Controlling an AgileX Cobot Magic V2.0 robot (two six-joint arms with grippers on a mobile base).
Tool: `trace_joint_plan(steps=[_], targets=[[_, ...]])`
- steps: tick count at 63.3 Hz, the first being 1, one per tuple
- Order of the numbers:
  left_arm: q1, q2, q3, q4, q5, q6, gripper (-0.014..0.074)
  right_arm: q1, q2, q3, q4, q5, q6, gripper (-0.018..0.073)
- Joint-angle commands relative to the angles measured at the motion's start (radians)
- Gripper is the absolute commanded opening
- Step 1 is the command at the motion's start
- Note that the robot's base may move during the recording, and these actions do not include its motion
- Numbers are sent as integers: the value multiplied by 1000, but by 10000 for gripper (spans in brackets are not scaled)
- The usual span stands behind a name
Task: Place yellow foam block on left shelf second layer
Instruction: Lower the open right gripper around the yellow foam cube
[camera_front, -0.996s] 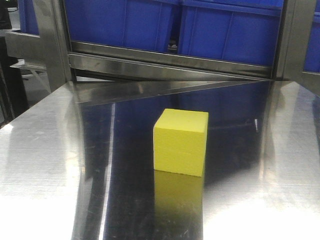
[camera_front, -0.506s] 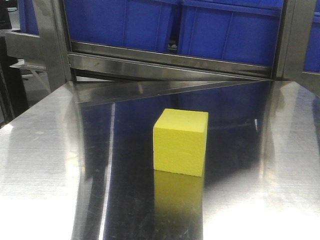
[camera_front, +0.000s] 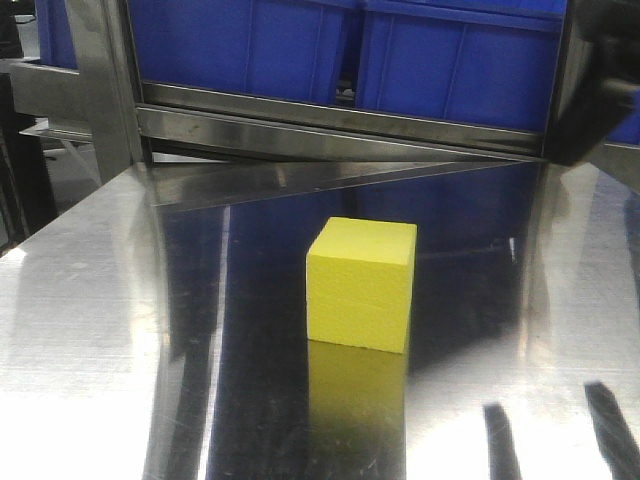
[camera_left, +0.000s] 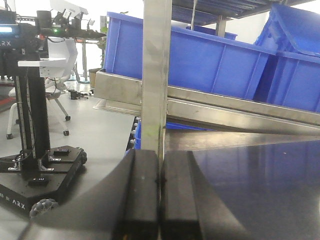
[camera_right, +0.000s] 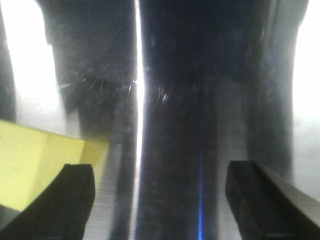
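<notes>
Exterior front-facing view gives me the yellow foam block (camera_front: 361, 284) sitting alone on the steel worktop (camera_front: 90, 300), a little right of frame centre. It stands flat on one face and nothing touches it. It is close to a cube, so I see no long axis to line up on; one upright edge is turned slightly toward the camera. Behind it, across the top of the frame, blue bins (camera_front: 250, 45) sit on a shelf rail.

In the right wrist view the block (camera_right: 35, 170) shows only as a yellow corner in the lower left of the frame. It is partly hidden behind the frame-left finger (camera_right: 72, 205) of the right tool (camera_right: 160, 200). That tool is spread wide, with bare worktop between its jaws and nothing held. The block therefore lies off to frame left of the gap, not inside it. I judge I must slide the tool toward frame left before closing.

A dark blurred shape (camera_front: 598, 85) in the upper right of the front view is, I take it, the right arm. The left tool (camera_left: 160, 200) is pressed together on nothing, facing a shelf post (camera_left: 156, 75), with no block in its view. The right arm looks the nearer one for the pick.
</notes>
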Motion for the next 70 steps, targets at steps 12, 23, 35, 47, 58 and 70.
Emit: trace_joint_plan(steps=[12, 23, 35, 47, 58, 70], targets=[[-6, -18, 25, -4, -90, -5, 136, 133, 185, -233, -82, 184, 408, 621], [-6, -18, 25, -4, -90, -5, 136, 222, 310, -383, -128, 355, 452, 621], [-6, -18, 25, -4, -90, -5, 136, 292, 425, -530, -128, 418, 452, 621], [-6, -18, 25, -4, -90, -5, 136, 321, 500, -615, -128, 423, 452, 621], [-6, -18, 25, -4, -90, -5, 136, 326, 553, -660, -124, 421, 452, 621], [-6, -18, 25, -4, -90, -5, 136, 336, 573, -675, -118, 409, 488, 621]])
